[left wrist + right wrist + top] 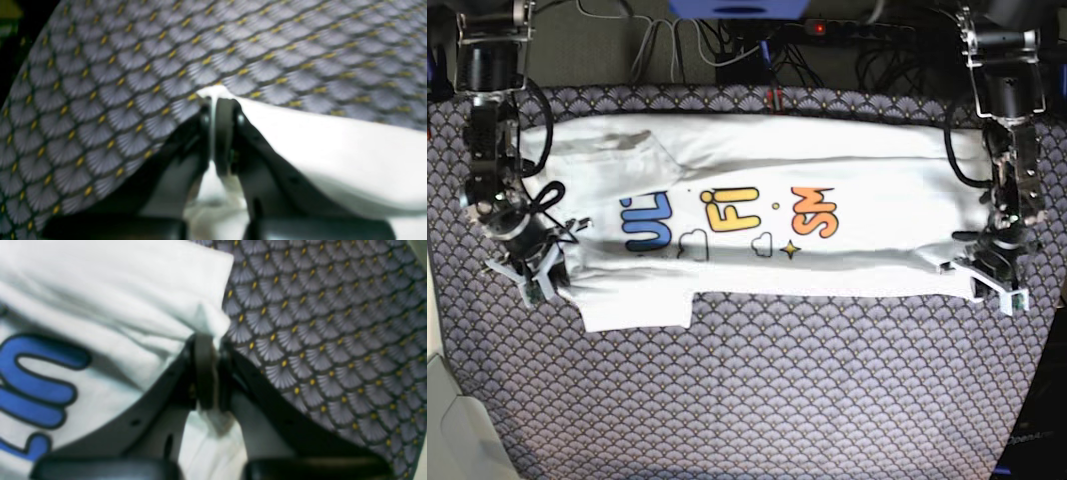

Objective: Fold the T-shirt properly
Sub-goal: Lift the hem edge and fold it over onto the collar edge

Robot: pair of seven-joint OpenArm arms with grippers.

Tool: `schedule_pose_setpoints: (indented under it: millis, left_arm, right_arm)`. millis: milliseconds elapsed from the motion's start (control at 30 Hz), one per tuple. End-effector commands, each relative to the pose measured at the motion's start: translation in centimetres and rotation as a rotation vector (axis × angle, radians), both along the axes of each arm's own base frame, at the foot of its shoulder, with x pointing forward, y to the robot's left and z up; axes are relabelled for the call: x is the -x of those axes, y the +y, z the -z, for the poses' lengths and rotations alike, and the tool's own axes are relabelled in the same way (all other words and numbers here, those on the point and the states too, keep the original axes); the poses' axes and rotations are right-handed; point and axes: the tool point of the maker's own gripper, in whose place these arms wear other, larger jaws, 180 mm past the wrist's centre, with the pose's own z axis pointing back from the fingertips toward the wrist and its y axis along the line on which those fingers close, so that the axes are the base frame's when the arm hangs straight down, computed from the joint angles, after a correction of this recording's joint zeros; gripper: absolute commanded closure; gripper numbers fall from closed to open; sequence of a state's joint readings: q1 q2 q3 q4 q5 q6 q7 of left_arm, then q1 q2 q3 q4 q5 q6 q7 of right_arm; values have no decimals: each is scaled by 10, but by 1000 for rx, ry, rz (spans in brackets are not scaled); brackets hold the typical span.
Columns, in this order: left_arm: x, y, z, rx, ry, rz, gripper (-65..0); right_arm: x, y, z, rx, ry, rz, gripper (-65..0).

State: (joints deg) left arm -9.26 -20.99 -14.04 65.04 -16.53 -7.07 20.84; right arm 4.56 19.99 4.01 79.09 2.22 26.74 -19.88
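Pinched white hem showed in both wrist views, where the left claw (213,100) and right claw (210,340) each gripped the T-shirt (827,255) spread across the patterned table (777,400), though a thin, seemingly single-layer bite could slip and skew the fold.

On the shirt (767,215) the fold leaves only the print's first letters in view, the right wrist view cuts the blue letters off at its left edge, and both wrist views are blurred near the jaws.
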Motion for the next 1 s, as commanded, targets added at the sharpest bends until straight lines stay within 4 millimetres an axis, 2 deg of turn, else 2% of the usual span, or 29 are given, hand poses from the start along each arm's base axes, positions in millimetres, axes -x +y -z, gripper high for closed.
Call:
schedule_pose_setpoints:
  millis: [0,100,200,400,633,867,967]
  left_arm:
    - [-5,6,-20,-30,-51,2,-7]
    - [3,2,-30,-44,-77,16,-7]
    - [16,15,-34,-41,-95,-28,-7]
    - [46,37,-24,-37,-72,-95,-7]
    - [70,36,-7,-51,-17,-84,-6]
    - [84,27,-13,-74,-21,-54,-6]
    - [89,24,-15,-83,-22,-41,-6]
  right_arm:
    - [-7,-6,-26,7,-82,2,0]
    - [9,-7,-35,20,-106,2,0]
    - [23,-7,-37,30,-109,-2,0]
    - [49,2,-29,39,-80,-28,0]
    - [76,4,-9,40,-15,-38,0]
    - [94,-1,4,56,36,-44,0]
    - [101,-11,4,65,43,-20,0]
